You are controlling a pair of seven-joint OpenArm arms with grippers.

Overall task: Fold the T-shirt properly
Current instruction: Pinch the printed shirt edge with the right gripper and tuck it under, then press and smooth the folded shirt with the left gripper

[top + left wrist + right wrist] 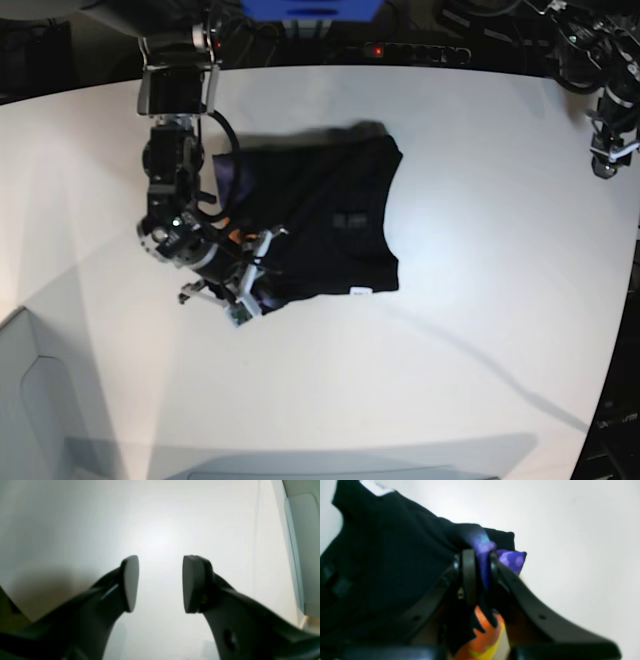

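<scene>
The black T-shirt (330, 215) lies partly folded on the white table (480, 300), left of centre in the base view, with a small white tag (361, 293) at its near edge. My right gripper (252, 283) is at the shirt's near left corner. In the right wrist view the right gripper (482, 570) is shut on a fold of the T-shirt (382, 555), with purple print pinched between the pads and orange print below. My left gripper (160, 583) hangs open over bare table with nothing between its fingers. It sits far off at the back right (603, 160), away from the shirt.
A pale grey tray-like object (30, 400) sits at the table's near left corner, and a similar one (302, 542) shows at the right of the left wrist view. A blue box (310, 8) and cables lie beyond the far edge.
</scene>
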